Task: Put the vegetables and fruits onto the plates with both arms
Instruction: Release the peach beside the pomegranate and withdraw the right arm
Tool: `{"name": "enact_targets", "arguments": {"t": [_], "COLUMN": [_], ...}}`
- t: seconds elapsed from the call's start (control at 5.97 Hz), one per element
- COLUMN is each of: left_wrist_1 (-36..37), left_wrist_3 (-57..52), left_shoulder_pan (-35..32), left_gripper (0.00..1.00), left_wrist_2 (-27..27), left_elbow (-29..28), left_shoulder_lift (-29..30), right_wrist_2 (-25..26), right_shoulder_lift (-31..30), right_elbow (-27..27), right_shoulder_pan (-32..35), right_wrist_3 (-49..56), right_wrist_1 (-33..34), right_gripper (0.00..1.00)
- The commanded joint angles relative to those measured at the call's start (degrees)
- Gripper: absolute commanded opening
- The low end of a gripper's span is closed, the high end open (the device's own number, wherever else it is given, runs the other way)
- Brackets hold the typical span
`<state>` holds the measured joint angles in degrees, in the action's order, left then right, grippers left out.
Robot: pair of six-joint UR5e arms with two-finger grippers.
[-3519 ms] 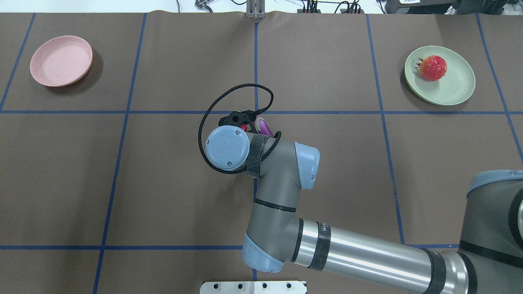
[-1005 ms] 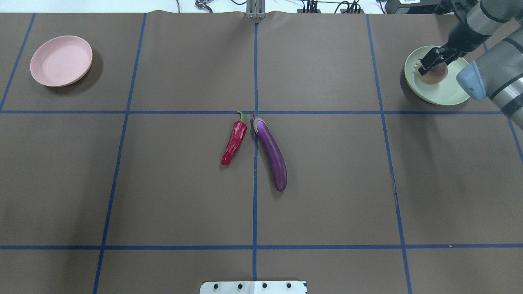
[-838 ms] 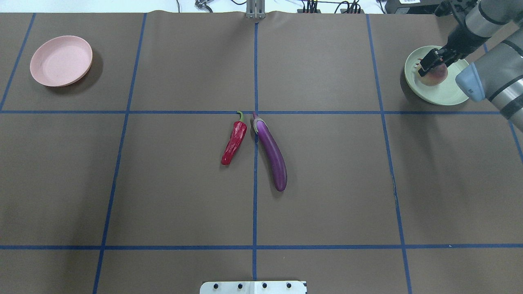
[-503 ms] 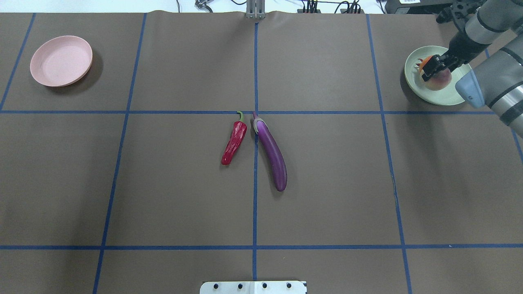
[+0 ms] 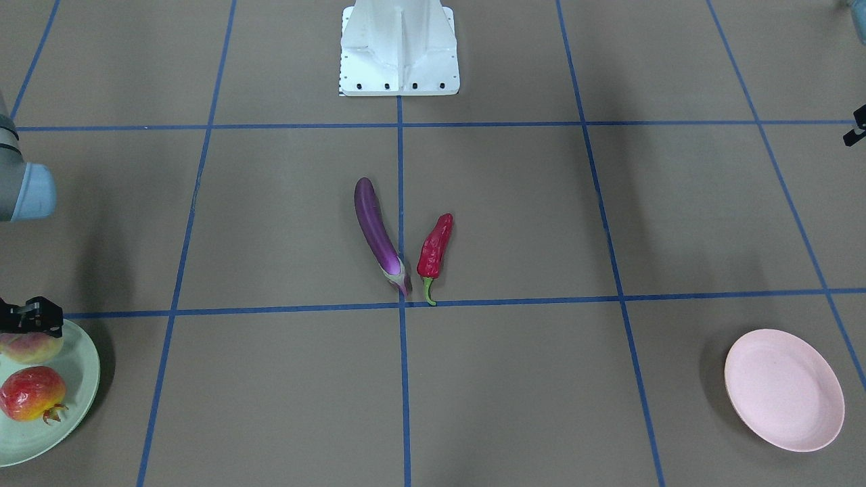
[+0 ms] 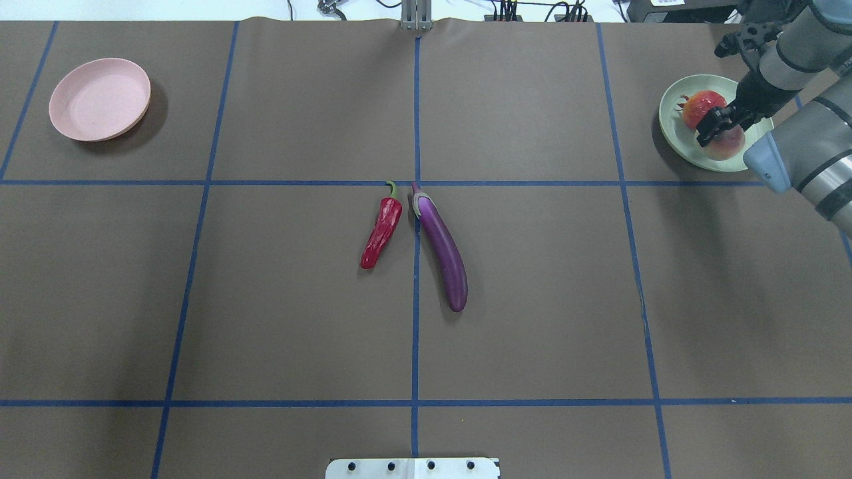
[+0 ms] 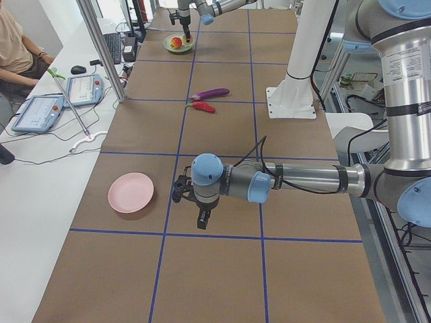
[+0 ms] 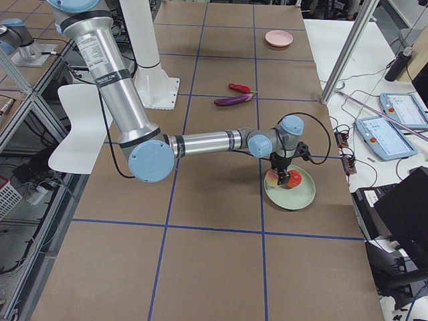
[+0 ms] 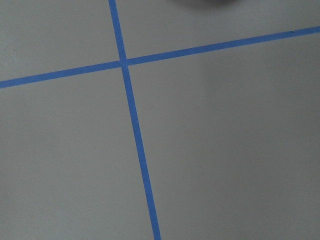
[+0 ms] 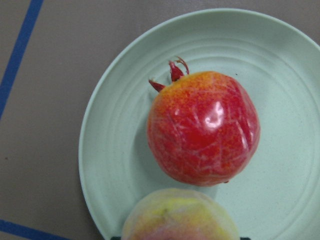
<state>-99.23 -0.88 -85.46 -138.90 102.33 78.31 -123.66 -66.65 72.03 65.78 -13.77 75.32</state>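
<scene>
My right gripper (image 6: 712, 126) is shut on the pink and yellow-green peach (image 6: 731, 141) and holds it low over the near side of the mint green plate (image 6: 672, 133). The red-and-yellow pomegranate (image 6: 699, 106) lies on that plate just beyond the peach, as the right wrist view shows (image 10: 202, 127). The purple eggplant (image 6: 442, 249) and the red chili pepper (image 6: 382, 229) lie side by side at the table's middle. The pink plate (image 6: 100, 100) stands bare at the far left. My left gripper (image 7: 202, 221) hangs over bare table near the pink plate; I cannot tell whether it is open or shut.
The white base block (image 5: 399, 47) stands at the robot's edge of the table. Blue tape lines cross the brown table cover. A person and tablets (image 7: 40, 111) are at a side bench beyond the table's far edge.
The right arm carried the peach from the table's middle to the green plate, then drew it from over the pomegranate toward the plate's near side. The eggplant and chili have not moved.
</scene>
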Motion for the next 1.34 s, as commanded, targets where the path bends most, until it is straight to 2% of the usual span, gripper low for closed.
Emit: {"name": "enact_targets", "arguments": {"t": [0.0,0.17,0.34,0.5,0.67,0.84,1.01,1.17], "left_wrist_1": [0.0,-1.0,-5.2,-11.2,-14.3,-15.2,-15.0,-15.5], "left_wrist_3": [0.0,0.1,0.6,0.5,0.5,0.7,5.1,18.0], "left_shoulder_pan": [-0.1,-0.1,-0.1,-0.1,-0.1,-0.1,0.0,3.3], "left_gripper": [1.00,1.00,1.00,1.00,1.00,1.00,1.00,1.00], "left_wrist_2": [0.0,-0.1,0.0,0.2,0.6,0.6,0.5,0.3], "left_elbow": [0.0,0.2,0.1,-0.5,-1.0,-1.0,-0.9,-0.5], "left_shoulder_lift": [0.0,0.2,1.0,1.1,1.7,5.4,7.4,9.6], "right_wrist_2": [0.9,-2.5,-11.3,-15.5,-15.2,-14.9,-14.9,-14.9], "right_shoulder_lift": [0.5,0.5,0.6,0.1,-1.5,-4.1,-7.7,-12.5], "right_elbow": [0.6,0.7,0.7,1.0,0.9,3.0,5.5,8.8], "right_shoulder_pan": [0.5,3.4,8.9,12.6,15.1,18.0,20.0,21.8], "right_wrist_3": [-0.3,-0.3,0.1,0.5,0.8,2.8,6.9,9.0], "right_wrist_1": [0.0,0.1,0.1,0.2,0.4,0.6,0.7,1.0], "right_gripper": [0.99,1.00,1.00,1.00,1.00,1.00,1.00,1.00]}}
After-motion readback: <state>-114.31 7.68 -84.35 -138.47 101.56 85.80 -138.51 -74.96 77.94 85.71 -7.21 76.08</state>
